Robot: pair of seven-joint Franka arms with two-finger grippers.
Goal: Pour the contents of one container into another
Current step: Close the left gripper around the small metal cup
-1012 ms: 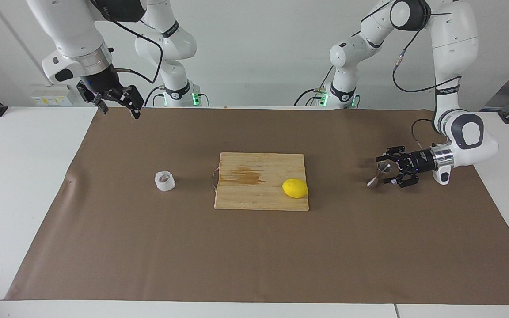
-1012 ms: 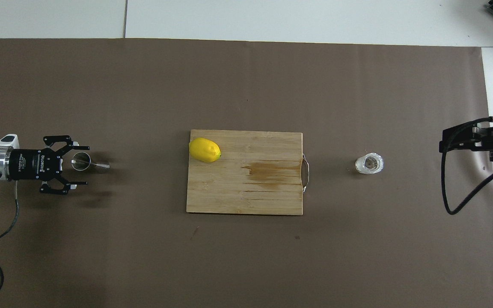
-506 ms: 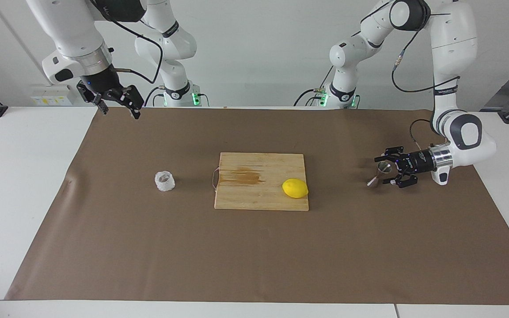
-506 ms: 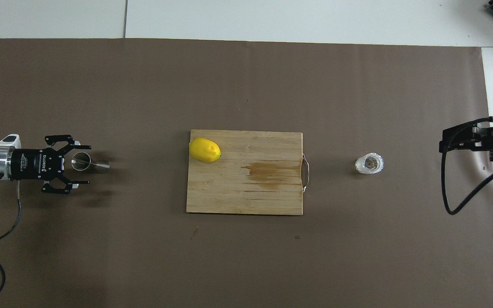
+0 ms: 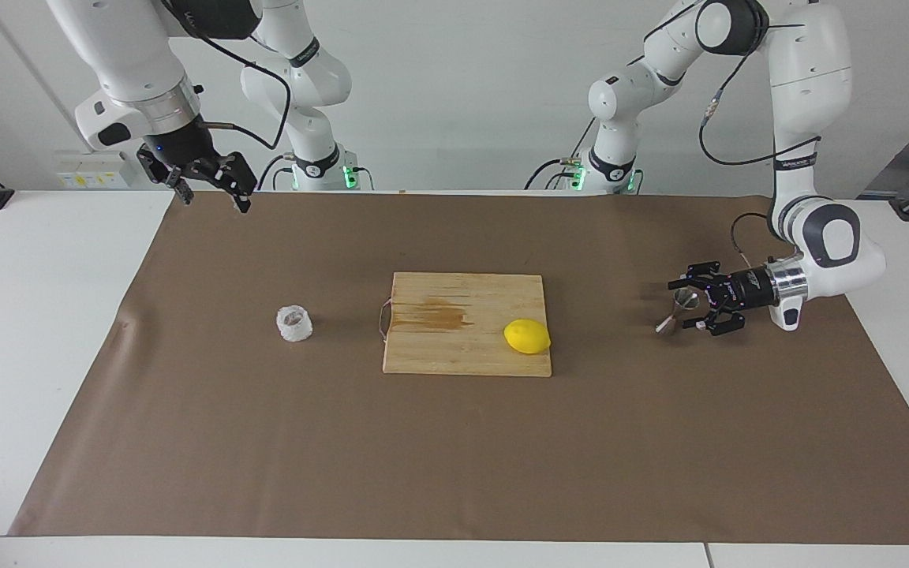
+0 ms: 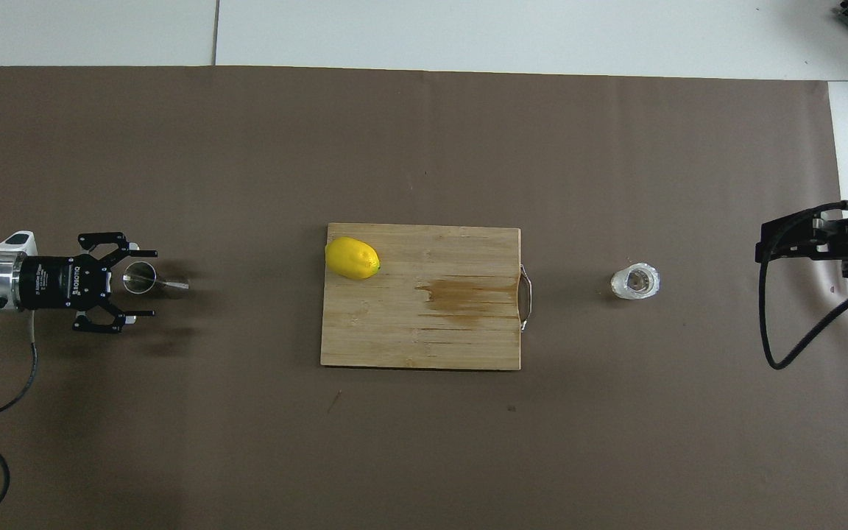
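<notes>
Left gripper (image 5: 682,308): low at the left arm's end of the table, lying level; its fingers spread wide on either side of the jigger, no grasp visible.
Jigger (image 5: 680,309): upright on the brown sheet (image 5: 454,457), between the left fingers.
Right gripper (image 5: 212,197): waits raised over the sheet's edge at the right arm's end, fingers spread, nothing in them.
White cup (image 5: 294,323): on the sheet toward the right arm's end, well apart from the board's handle end.
Cutting board (image 5: 454,359): mid-table, darker stain near its handle.
Lemon (image 5: 526,336): on the board's corner toward the left arm.
Facing view only: most of both arms, the right fingers.
Overhead only: jigger's open mouth (image 6: 140,279), something dark inside the cup (image 6: 635,281).
Writing: white lettering on the left gripper's body (image 6: 63,282), reading ROBOTIQ.
</notes>
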